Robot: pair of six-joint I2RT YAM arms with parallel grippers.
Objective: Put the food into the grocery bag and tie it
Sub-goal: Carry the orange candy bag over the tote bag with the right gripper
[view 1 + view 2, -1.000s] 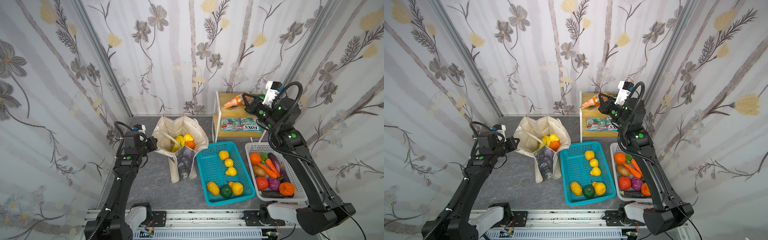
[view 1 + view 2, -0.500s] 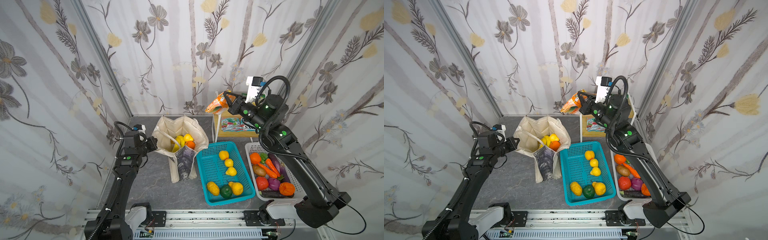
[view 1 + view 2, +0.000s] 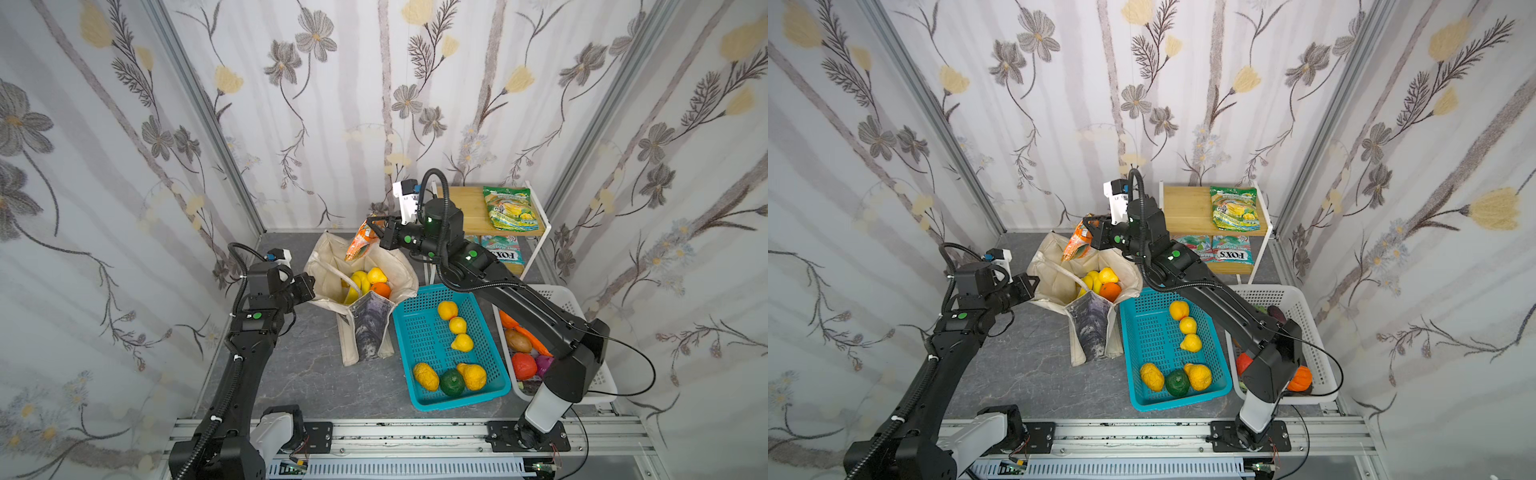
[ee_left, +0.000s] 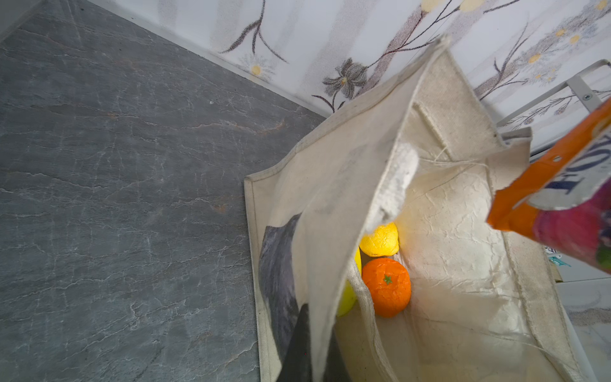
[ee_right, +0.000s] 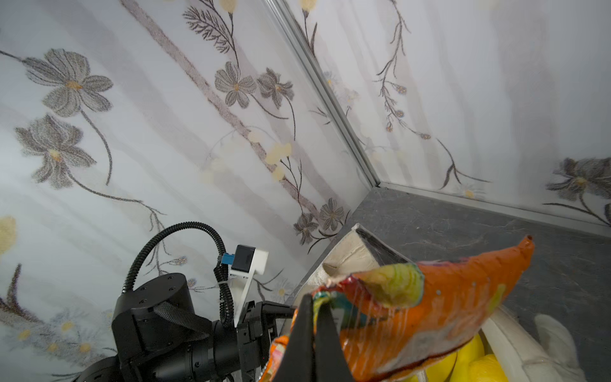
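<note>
The cream grocery bag (image 3: 328, 266) (image 3: 1050, 278) stands open on the grey table in both top views. Inside it lie a yellow banana bunch (image 3: 357, 284), a small yellow fruit (image 4: 380, 236) and an orange (image 4: 386, 286). My left gripper (image 3: 309, 286) (image 4: 319, 330) is shut on the bag's left rim and holds that wall up. My right gripper (image 3: 376, 232) (image 5: 314, 306) is shut on an orange snack packet (image 3: 359, 245) (image 5: 429, 314), which hangs tilted over the back edge of the bag's mouth. A green snack packet (image 3: 513, 208) lies on the wooden shelf.
A teal mesh basket (image 3: 415, 332) with several yellow fruits and a green one sits right of the bag. A white mesh basket (image 3: 582, 299) of vegetables lies partly under my right arm. The wooden shelf (image 3: 461, 208) stands at the back right, with flat packets (image 3: 503, 253) beneath it.
My right arm has swung left from the shelf, carrying the orange packet to above the bag's mouth. The left arm and the bag have stayed put.
</note>
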